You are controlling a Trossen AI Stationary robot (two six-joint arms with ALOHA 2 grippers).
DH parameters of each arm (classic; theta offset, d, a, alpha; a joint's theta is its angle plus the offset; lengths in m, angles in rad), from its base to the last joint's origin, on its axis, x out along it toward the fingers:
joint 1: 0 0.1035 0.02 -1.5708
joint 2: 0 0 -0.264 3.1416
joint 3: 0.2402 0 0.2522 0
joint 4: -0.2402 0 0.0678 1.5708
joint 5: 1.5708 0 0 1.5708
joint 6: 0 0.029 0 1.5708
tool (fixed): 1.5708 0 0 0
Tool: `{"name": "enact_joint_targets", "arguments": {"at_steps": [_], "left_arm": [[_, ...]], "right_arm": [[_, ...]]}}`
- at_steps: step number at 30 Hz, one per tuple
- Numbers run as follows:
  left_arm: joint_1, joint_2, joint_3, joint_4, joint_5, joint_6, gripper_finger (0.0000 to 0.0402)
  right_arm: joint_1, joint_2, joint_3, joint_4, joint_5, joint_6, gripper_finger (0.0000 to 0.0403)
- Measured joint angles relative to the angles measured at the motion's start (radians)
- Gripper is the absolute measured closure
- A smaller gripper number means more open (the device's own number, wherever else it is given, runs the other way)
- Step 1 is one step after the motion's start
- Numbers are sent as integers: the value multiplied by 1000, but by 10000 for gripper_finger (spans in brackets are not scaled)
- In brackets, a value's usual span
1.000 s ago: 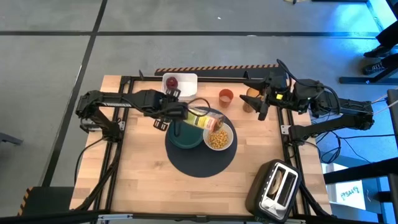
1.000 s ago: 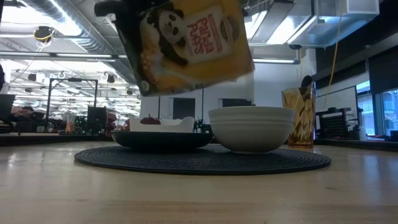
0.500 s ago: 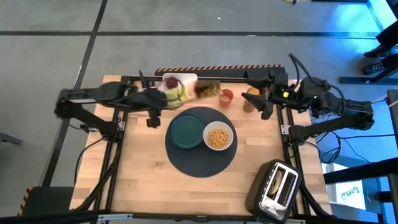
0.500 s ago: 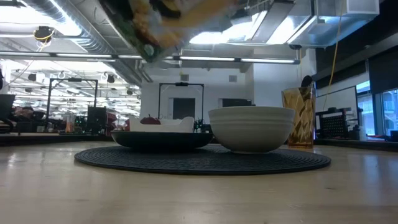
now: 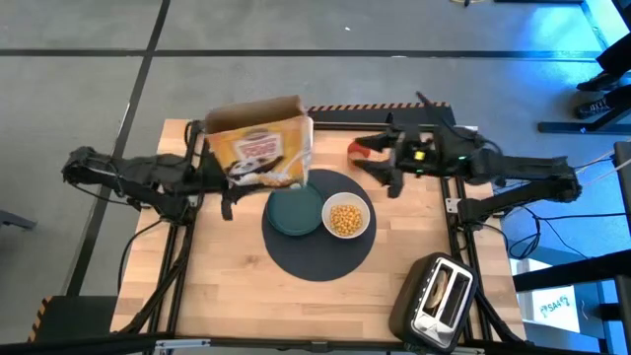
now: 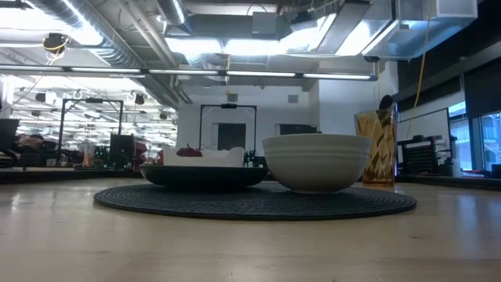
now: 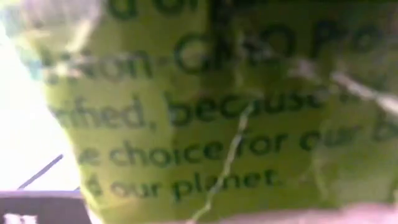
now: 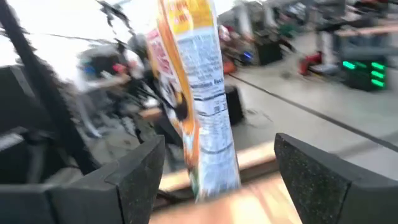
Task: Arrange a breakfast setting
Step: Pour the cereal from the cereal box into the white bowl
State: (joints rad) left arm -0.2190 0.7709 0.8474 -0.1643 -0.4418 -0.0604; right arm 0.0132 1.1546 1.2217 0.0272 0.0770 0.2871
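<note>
My left gripper [image 5: 229,182] is shut on the yellow-green cereal box [image 5: 261,150], raised high over the table's far left; the box also shows in the right wrist view [image 8: 196,93]. The white bowl [image 5: 367,219] with yellow cereal [image 5: 344,219] and the teal plate [image 5: 292,212] rest on the dark round mat [image 5: 315,258]. My right gripper [image 5: 383,166] is open and empty, just right of the small orange cup [image 5: 357,150]. The red fruit [image 6: 189,151] shows only in the low view. The spoon's tip shows above the amber thing, and the bagel is in the toaster. My left gripper holds the cereal box at its lower left part [image 5: 235,177], coming level from the table's left. The box's green side panel [image 7: 217,124] fills the wrist view and hides the fingers. The box is lifted clear of the table, its open top flap [image 5: 258,106] up.
The silver-and-black toaster [image 5: 436,296] stands at the near right corner. A white tray [image 6: 203,157] sits behind the plate at the far edge. An amber, see-through thing [image 6: 376,149] stands right of the bowl. Bare wood lies at the near left.
My left gripper has drawn back from over the bowl toward the table's far left and gone up; the box has turned from tipped over the bowl to open top up, and has left the low view. My right gripper has moved left toward the orange cup.
</note>
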Motion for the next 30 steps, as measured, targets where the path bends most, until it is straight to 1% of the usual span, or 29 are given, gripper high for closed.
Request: {"name": "enact_joint_targets", "arguments": {"at_steps": [3, 6, 9, 12, 15, 18, 20, 23, 27, 30], "left_arm": [[-15, -9, -113, 217, 60, 10, 210], [-30, 1, -172, 301, 78, 10, 210], [-34, 8, -178, 321, 77, 14, 210], [-33, 12, -178, 333, 75, 24, 210], [-33, 16, -178, 332, 76, 30, 210], [-32, 34, -178, 327, 78, 30, 210], [-32, 52, -178, 326, 79, 30, 210], [-33, 78, -178, 328, 79, 17, 210], [-32, 114, -178, 327, 80, -15, 210], [-33, 124, -178, 328, 73, -59, 206]], "right_arm": [[0, 79, 0, 148, -30, -2, 112], [0, 140, 0, 238, -67, -3, 94], [0, 188, 0, 277, -96, 2, 64], [0, 227, 0, 279, -94, 22, 38], [0, 259, 0, 323, -103, 32, 31], [0, 279, 0, 346, -104, 40, 37], [-1, 289, 0, 339, -104, 61, 56], [-1, 301, 0, 336, -108, 72, 111], [-1, 303, 0, 331, -152, 72, 216], [-1, 304, 0, 292, -178, 73, 310]]}}
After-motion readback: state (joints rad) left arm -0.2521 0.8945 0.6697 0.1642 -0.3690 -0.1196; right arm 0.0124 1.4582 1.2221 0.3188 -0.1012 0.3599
